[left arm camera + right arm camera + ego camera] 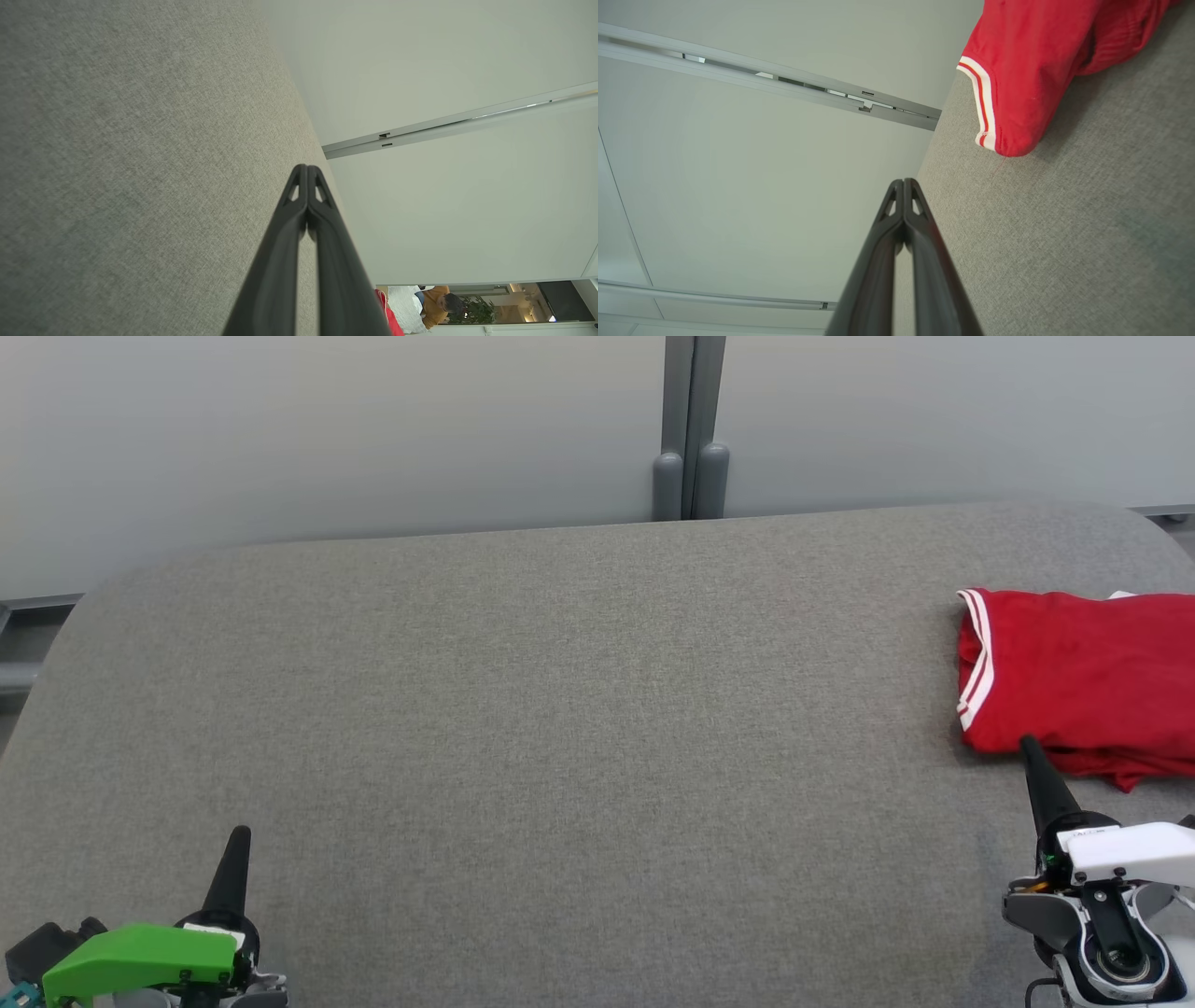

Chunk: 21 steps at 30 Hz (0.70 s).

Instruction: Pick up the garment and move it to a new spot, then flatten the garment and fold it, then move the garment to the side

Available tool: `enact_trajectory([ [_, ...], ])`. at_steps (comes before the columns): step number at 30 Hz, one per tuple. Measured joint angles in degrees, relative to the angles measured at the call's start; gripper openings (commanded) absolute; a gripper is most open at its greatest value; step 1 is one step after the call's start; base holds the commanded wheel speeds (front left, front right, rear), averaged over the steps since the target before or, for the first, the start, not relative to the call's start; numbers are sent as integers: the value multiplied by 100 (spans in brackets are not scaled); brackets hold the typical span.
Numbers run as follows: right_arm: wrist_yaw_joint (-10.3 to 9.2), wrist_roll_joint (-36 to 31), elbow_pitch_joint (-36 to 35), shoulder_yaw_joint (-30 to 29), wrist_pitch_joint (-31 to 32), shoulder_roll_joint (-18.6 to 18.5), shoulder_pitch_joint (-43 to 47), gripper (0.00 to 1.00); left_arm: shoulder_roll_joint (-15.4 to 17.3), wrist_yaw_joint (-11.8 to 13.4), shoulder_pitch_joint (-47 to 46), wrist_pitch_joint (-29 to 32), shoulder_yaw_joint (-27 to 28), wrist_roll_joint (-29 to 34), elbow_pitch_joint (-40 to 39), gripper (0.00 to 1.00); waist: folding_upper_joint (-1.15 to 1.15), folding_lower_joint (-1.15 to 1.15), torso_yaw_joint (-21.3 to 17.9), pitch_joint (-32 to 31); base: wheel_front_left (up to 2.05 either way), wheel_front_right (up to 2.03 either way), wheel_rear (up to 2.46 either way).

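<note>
Head view is showing the garment [1074, 672] lying folded at the right edge of the table [560, 756] (last step seemingly finishing); left gripper [241, 833] and right gripper [1028, 743] are sitting clenched, empty, probably needing only retreat

The garment [1083, 681] lies on the table's [560, 756] right side, beyond the right hand [1028, 743].

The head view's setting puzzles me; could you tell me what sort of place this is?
Probably an indoor office or lab workspace: a large grey fabric-covered table, pale wall panels joined by a grey post, and a person beside a potted plant beyond.
</note>
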Motion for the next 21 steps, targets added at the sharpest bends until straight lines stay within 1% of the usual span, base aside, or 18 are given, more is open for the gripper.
enact_trajectory([
  [8,120,575,85,-109,148,60,-97,0,-21,-73,-131,136,41,-495,-14,0,0,0,1,12,0,0,0],
  [11,135,814,121,-164,200,110,-150,0,-30,-109,-147,199,59,-688,-16,0,0,0,1,17,0,0,0],
  [12,174,878,131,-179,214,131,-177,0,-32,-112,-151,201,66,-775,-18,0,0,0,1,18,0,0,0],
  [19,271,1400,201,-260,349,191,-227,0,-49,-202,-291,345,158,-1200,-29,0,0,0,2,28,0,0,0],
  [21,274,1544,223,-294,383,202,-272,0,-59,-224,-301,364,169,-1293,-29,0,0,0,3,31,0,0,0],
])
